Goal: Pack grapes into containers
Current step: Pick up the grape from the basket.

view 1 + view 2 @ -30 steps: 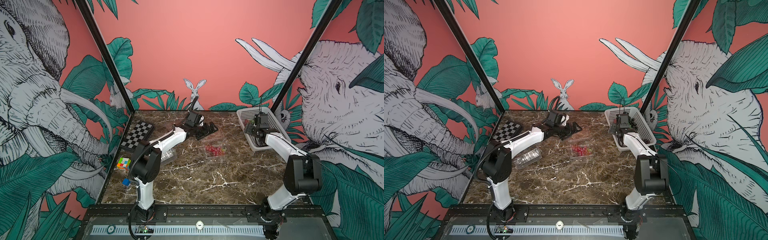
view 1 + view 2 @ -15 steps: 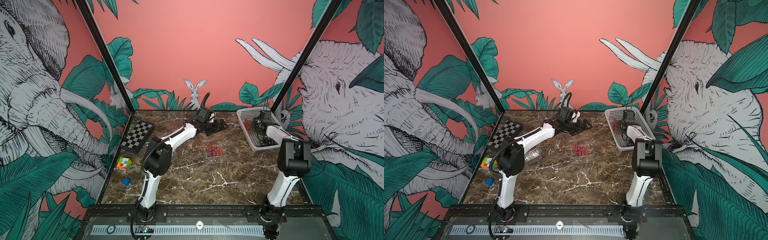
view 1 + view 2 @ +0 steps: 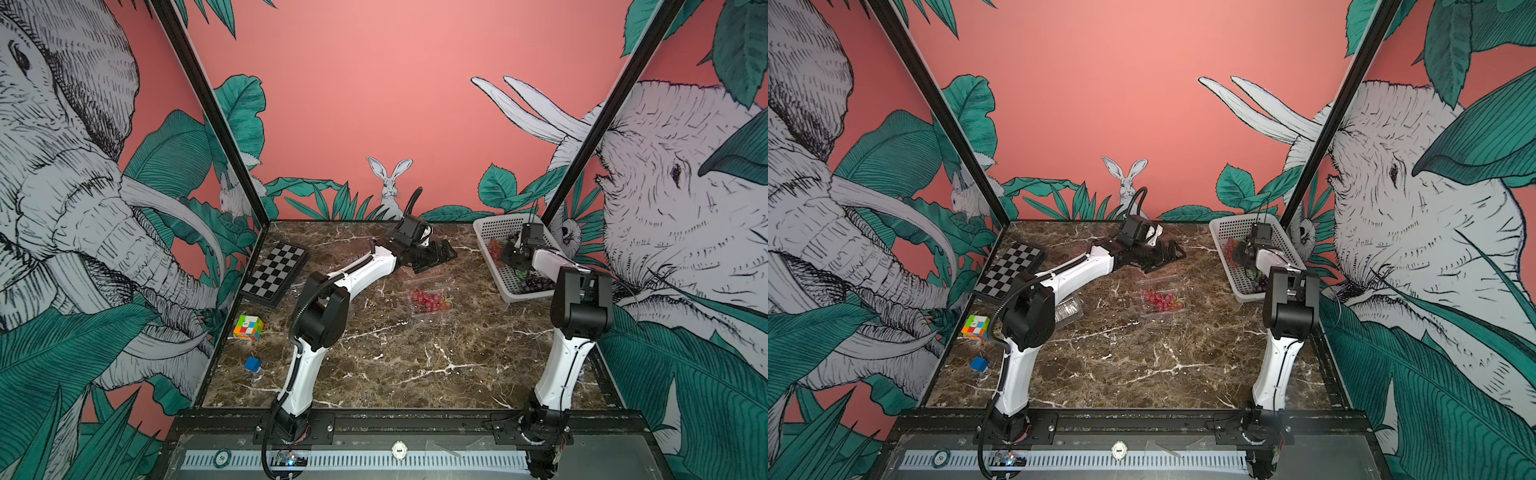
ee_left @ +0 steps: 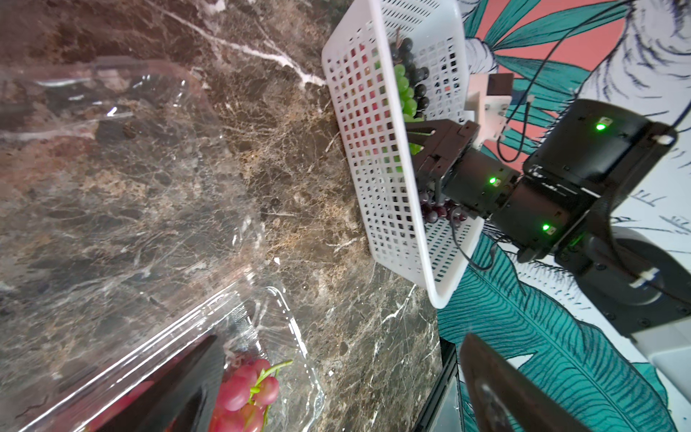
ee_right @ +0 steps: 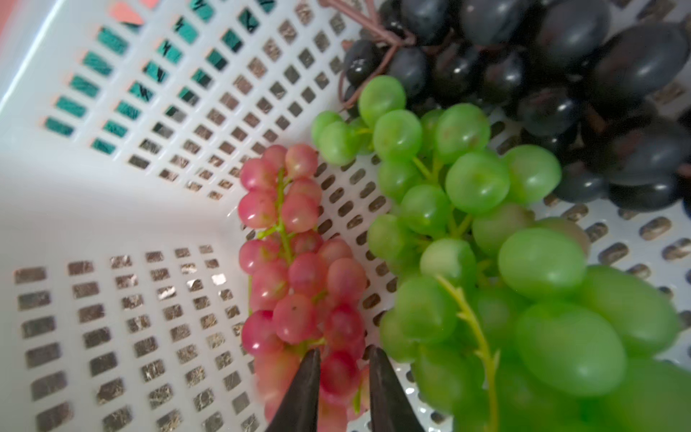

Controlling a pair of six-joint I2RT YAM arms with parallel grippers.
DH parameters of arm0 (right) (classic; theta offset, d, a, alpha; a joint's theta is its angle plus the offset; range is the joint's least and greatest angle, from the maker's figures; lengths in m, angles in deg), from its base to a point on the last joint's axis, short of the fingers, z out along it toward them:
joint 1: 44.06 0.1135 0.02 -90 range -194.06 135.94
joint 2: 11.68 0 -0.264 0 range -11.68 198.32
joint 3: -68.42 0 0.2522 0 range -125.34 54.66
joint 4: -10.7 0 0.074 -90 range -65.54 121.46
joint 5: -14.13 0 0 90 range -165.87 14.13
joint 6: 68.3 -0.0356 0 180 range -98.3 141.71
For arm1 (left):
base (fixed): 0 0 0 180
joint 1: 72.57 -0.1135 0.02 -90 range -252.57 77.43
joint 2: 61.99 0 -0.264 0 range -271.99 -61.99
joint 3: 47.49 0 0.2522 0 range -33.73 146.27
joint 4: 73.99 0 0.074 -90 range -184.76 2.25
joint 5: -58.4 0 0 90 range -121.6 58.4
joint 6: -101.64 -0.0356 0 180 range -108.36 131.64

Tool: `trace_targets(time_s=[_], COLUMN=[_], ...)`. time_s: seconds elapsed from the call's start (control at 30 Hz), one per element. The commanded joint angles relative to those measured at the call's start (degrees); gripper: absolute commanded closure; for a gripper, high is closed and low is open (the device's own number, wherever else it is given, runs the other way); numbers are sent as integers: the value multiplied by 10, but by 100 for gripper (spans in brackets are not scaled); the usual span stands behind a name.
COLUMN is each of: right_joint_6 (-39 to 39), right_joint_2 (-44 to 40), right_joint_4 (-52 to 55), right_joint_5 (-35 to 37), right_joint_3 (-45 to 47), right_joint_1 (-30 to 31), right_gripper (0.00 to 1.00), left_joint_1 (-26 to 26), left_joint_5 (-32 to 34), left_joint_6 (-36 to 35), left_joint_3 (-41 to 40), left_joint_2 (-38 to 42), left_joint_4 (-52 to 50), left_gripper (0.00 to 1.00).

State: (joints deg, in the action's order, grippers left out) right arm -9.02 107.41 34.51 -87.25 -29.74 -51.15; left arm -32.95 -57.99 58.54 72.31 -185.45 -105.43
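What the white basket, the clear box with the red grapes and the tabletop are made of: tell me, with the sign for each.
White basket: moulded plastic, smooth and semi-gloss; uniform grid of holes.
Clear box: thin transparent plastic, glossy; the veining shows through it and its edges catch glare.
Tabletop: looks like polished brown marble with white veins, possibly a printed laminate.

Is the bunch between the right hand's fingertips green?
No, the right hand pinches the red grapes in the basket; the green bunch lies beside them.
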Motion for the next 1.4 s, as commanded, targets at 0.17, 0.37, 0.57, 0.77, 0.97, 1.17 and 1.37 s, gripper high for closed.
trace_targets(time_s=[0.17,0.37,0.57,0.77,0.97,1.17,1.37], right_joint_6=[-14,-26,-34,-45,-63,-73,-73], right_joint_2=[33,46,67,68,31,-17,-78], right_joint_4=[-59,-77,-74,-82,-93,-100,-100], right_joint_5=[-97,-127,-135,-144,-145,-142,-131], right_joint_3=[-11,-17,-26,-15,3,38,83], right_joint_1=[-11,-11,-10,-11,-11,-10,-11], right_gripper=[75,66,66,83,88,91,91], left_joint_1=[2,19,20,20,20,21,21], left_joint_5=[-2,1,1,3,5,16,24], left_joint_6=[0,0,3,2,0,-6,-14], left_joint_3=[1,0,0,-4,-15,-37,-61], left_joint_2=[6,6,4,9,22,50,81], left_joint_4=[-14,-18,-18,-22,-22,-21,-19], left_gripper=[0,1,0,0,0,0,1])
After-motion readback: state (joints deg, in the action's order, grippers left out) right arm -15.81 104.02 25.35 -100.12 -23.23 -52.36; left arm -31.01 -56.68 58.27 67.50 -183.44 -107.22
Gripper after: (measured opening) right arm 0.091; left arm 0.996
